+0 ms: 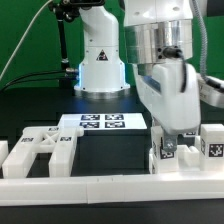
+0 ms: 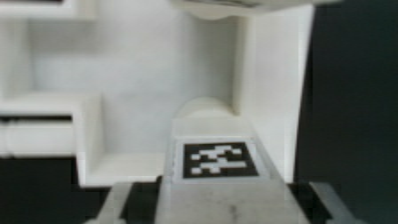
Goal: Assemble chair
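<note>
The chair lies in loose white tagged parts on the black table. One blocky white part stands at the exterior view's right, and my gripper has come down onto it from above. In the wrist view this part shows a black-and-white tag and fills the space between my two fingers, which press its sides; the gripper is shut on it. More chair parts lie at the exterior view's left, and a tagged block stands at the far right.
The marker board lies flat mid-table in front of the robot base. A low white rim wall runs along the front. Other white pieces lie just beyond the held part.
</note>
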